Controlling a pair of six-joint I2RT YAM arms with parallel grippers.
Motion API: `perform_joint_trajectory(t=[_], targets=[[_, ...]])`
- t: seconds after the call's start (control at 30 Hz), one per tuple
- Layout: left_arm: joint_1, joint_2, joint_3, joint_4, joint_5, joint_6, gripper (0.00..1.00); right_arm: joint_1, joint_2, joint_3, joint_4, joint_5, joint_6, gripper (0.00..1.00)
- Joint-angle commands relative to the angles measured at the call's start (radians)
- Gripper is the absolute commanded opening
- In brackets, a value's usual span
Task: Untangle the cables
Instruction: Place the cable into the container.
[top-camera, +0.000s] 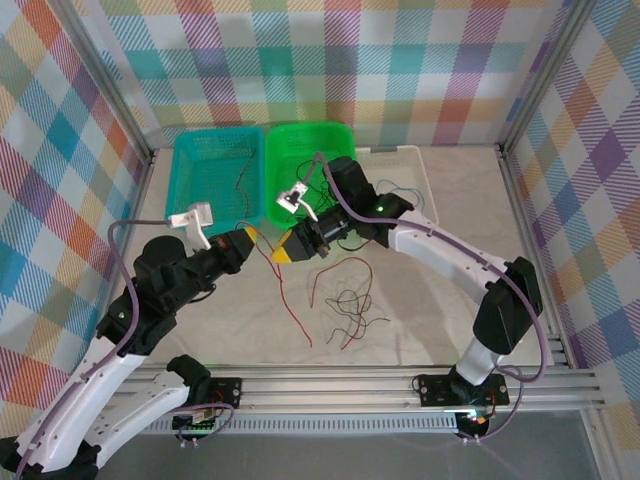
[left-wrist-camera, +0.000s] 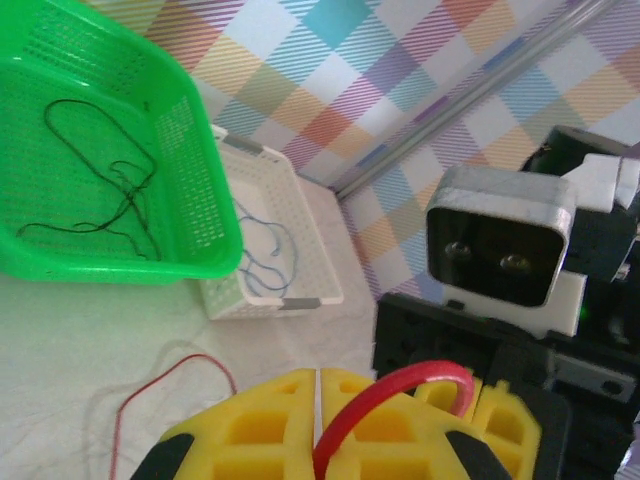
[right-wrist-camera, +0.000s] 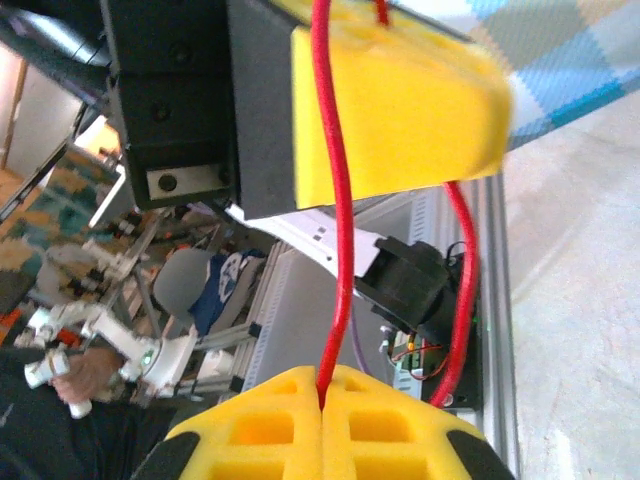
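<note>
A red cable (left-wrist-camera: 400, 385) runs in a short arc between my two grippers, which meet tip to tip above the table just in front of the baskets. My left gripper (left-wrist-camera: 317, 385) is shut on it, the wire pinched between the yellow pads. The right gripper (right-wrist-camera: 322, 385) is shut on the same red cable (right-wrist-camera: 335, 250). In the top view the left gripper (top-camera: 252, 240) and right gripper (top-camera: 283, 250) nearly touch, and the red cable's tail (top-camera: 290, 300) trails down onto the table. A loose tangle of cables (top-camera: 350, 300), red and black, lies to the right of it.
At the back stand a teal basket (top-camera: 200, 160) with a brownish wire, a green basket (left-wrist-camera: 190, 130) holding a black cable (left-wrist-camera: 125, 200), and a white tray (left-wrist-camera: 310, 250) holding a blue cable (left-wrist-camera: 265, 250). Checked walls and a metal frame enclose the table.
</note>
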Motion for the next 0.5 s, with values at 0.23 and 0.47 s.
perform_joint_trajectory(t=[0.23, 0.47], targets=[[0.195, 0.149, 0.052, -0.092, -0.19, 0.035, 0.0, -0.113, -0.254, -0.207, 0.047, 0.25, 0.025, 0.58], [0.389, 0.365, 0.23, -0.133, -0.218, 0.067, 0.0, -0.117, -0.429, -0.353, -0.072, 0.486, -0.027, 0.64]])
